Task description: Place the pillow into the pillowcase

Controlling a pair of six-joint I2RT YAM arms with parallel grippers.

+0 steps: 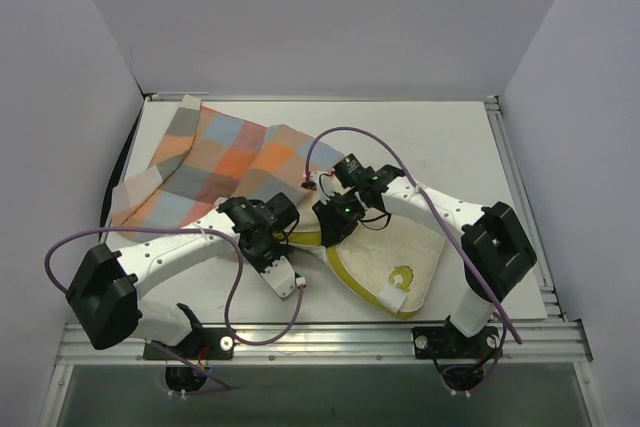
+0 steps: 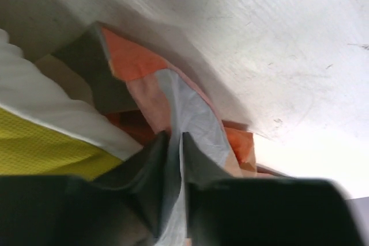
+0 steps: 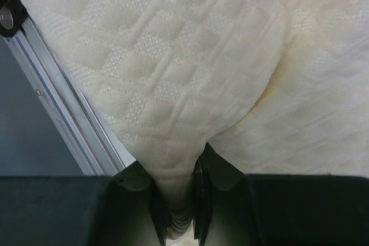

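Where the top view looks down on the table [image 1: 440,137], the checked pillowcase [image 1: 215,162] sprawls toward ten o'clock and the pillow [image 1: 400,247] lies at five o'clock. Left wrist view: the left gripper [image 2: 174,148] pinches a pillowcase fold at six o'clock, with the pillow's yellow edge at eight. Right wrist view: the right gripper [image 3: 179,185] clamps a ridge of pillow at six o'clock.
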